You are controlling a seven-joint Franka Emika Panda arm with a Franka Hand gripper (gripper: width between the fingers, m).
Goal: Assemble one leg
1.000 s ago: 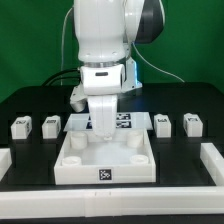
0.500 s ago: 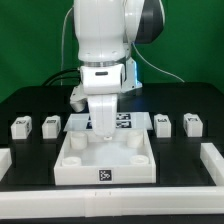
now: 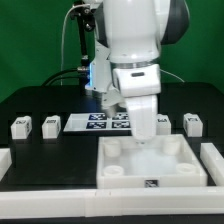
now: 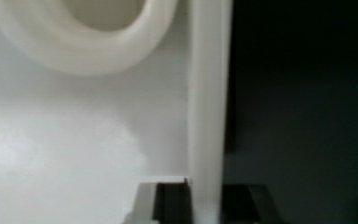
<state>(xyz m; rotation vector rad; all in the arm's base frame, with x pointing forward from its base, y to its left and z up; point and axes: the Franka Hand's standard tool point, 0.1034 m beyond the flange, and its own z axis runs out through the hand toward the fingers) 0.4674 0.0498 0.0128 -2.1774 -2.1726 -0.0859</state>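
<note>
The large white tray-like part (image 3: 150,165) with round sockets lies at the front, towards the exterior view's right. My gripper (image 3: 143,137) stands at its far wall, and the arm hides the fingers there. In the wrist view the gripper (image 4: 206,192) has one dark finger on each side of the tray's thin wall (image 4: 206,100) and is closed on it; a round socket (image 4: 87,30) shows beside it. Two legs (image 3: 21,126) (image 3: 50,123) stand at the left. One leg (image 3: 192,123) stands at the right, and another (image 3: 163,122) is half hidden behind the gripper.
The marker board (image 3: 90,122) lies flat behind the tray, left of the arm. White raised rails sit at the front left (image 3: 5,160) and front right (image 3: 212,155). Cables hang behind the arm (image 3: 80,40).
The arm and the tray-like part have both shifted to the exterior view's right and a little forward. The marker board is now more exposed. The legs have not moved.
</note>
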